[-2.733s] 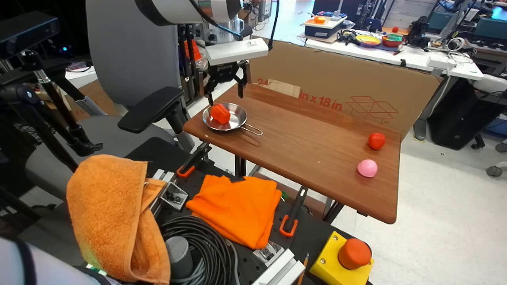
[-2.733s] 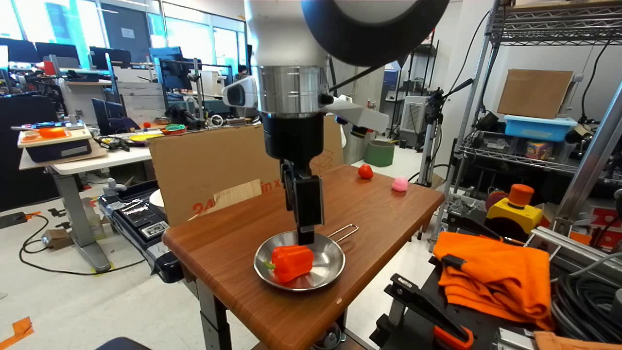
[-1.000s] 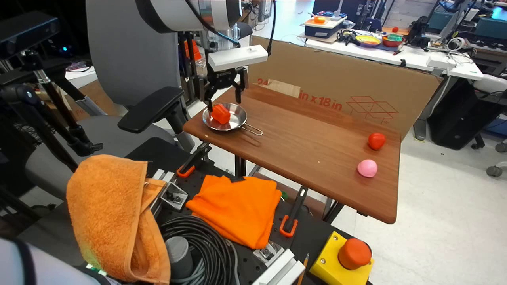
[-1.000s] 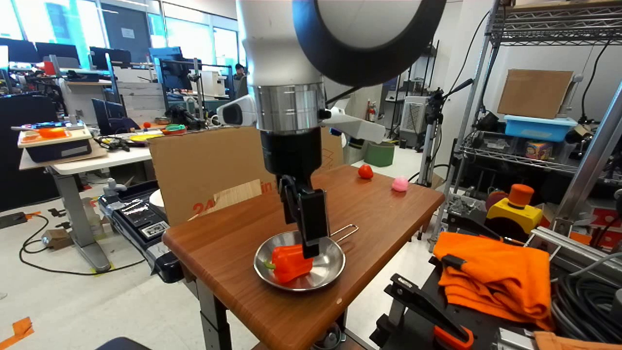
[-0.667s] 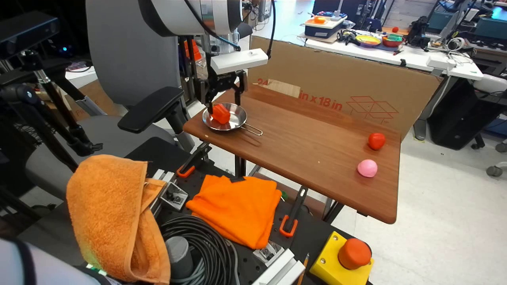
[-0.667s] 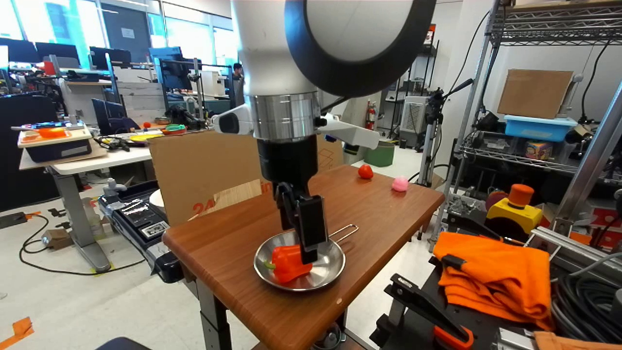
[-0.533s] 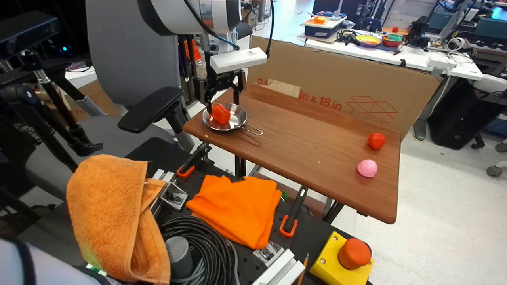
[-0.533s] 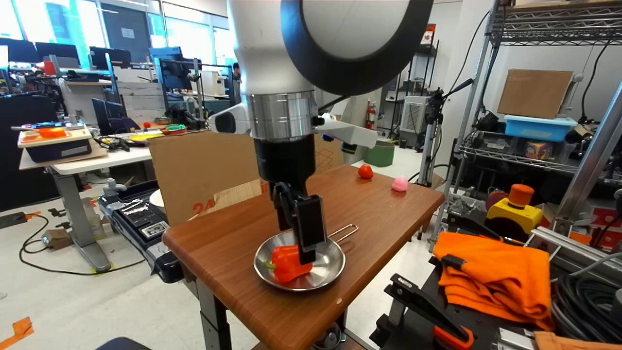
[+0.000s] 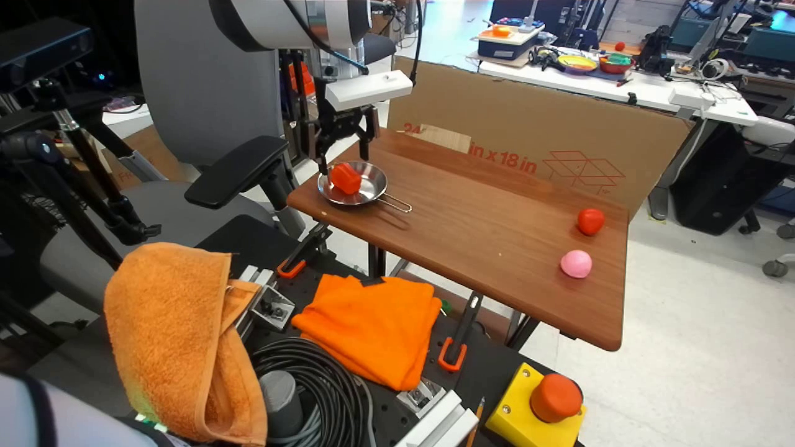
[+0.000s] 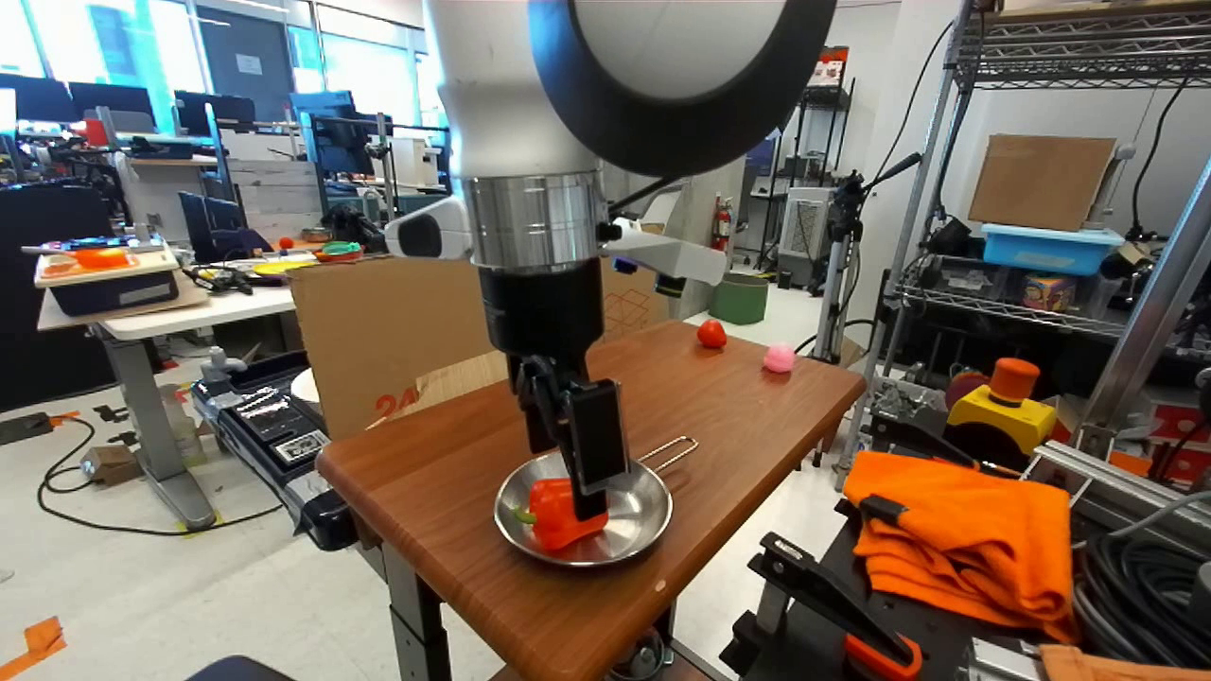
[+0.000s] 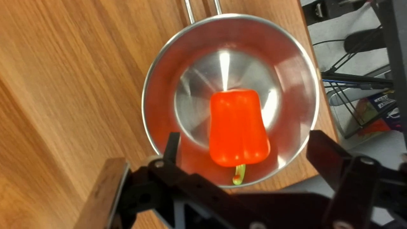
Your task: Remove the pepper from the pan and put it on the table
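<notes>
The red-orange pepper point(image 9: 346, 179) lies on its side in the silver pan point(image 9: 374, 179), its green stem pointing away from the pan's handle. Pepper point(image 10: 558, 525) and pan point(image 10: 641, 518) show in both exterior views. The pan stands near one end of the brown table point(image 9: 484, 230). In the wrist view my gripper point(image 11: 244, 136) is open, one finger on each side of the pepper point(image 11: 238, 127), with gaps to both. The right finger overlaps the rim of the pan point(image 11: 194, 98) in the picture. In an exterior view a finger of my gripper point(image 10: 568, 473) hides part of the pepper.
A red round object point(image 9: 590, 221) and a pink ball point(image 9: 576, 264) sit at the table's far end from the pan. A cardboard wall point(image 9: 528, 130) runs along one long edge. A grey chair point(image 9: 211, 93) stands by the pan's end. Orange cloths point(image 9: 372, 329) lie on the black bench.
The gripper came down toward the pan, then shifted a little to the left and slightly up in an exterior view, staying open. The pepper and pan have not moved.
</notes>
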Robot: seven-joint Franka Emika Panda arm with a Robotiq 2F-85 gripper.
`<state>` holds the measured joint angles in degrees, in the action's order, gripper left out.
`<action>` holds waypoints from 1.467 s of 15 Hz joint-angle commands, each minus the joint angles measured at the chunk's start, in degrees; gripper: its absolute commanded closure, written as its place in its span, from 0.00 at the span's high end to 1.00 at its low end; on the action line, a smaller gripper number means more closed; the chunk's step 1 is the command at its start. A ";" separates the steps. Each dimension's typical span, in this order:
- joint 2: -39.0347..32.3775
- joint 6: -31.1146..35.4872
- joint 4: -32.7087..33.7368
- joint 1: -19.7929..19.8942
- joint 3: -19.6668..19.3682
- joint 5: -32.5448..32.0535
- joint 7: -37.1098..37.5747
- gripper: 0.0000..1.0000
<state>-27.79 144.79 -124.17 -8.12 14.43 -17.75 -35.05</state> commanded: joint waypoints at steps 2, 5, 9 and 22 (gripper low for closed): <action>-1.20 -1.42 1.50 0.18 0.46 0.50 -2.41 1.00; -1.36 -1.26 1.45 0.31 0.44 0.68 -2.43 0.70; -1.51 -1.30 1.48 0.36 0.39 0.70 -2.35 0.44; -0.24 -1.32 0.93 -0.09 0.10 0.32 -1.17 0.19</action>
<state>-28.39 144.76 -123.94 -8.10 14.44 -17.75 -35.44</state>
